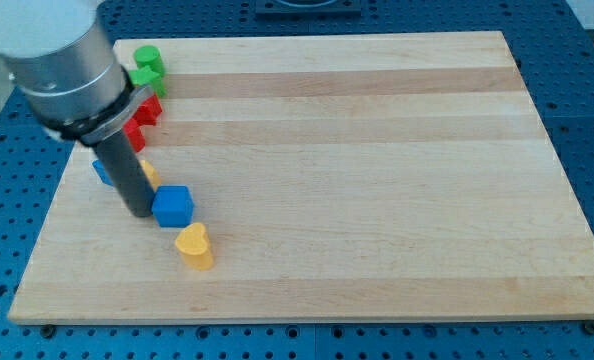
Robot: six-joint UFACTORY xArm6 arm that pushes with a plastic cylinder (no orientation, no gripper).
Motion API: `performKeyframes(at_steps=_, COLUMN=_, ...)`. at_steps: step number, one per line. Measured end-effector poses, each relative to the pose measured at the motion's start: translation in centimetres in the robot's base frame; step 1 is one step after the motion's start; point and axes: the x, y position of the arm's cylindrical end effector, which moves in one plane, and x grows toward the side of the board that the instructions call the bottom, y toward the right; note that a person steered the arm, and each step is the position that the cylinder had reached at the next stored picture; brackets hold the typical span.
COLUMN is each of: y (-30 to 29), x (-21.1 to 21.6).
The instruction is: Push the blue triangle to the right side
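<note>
My tip (pixel 140 213) rests on the wooden board (pixel 377 180) at the view's left. A blue block (pixel 173 206) that looks like a cube sits right against the tip on its right side. A second blue block (pixel 101 171) shows just left of the rod; the rod hides most of it, so I cannot tell its shape. A small yellow block (pixel 149 172) peeks out just right of the rod, above the blue cube-like block.
A yellow heart-shaped block (pixel 194 247) lies just below and right of the blue cube-like block. Two red blocks (pixel 147 110) and two green blocks (pixel 146 68) stand near the board's top left corner, partly behind the arm's body (pixel 62 60).
</note>
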Motion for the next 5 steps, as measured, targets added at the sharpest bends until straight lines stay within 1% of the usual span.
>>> performKeyframes(at_steps=1, y=-0.3, x=0.2)
performKeyframes(at_steps=2, y=-6.0, x=3.6)
performKeyframes(at_steps=3, y=-12.1, x=2.1)
performKeyframes(at_steps=4, y=-12.1, x=-0.4)
performKeyframes(at_steps=5, y=-10.3, x=-4.0)
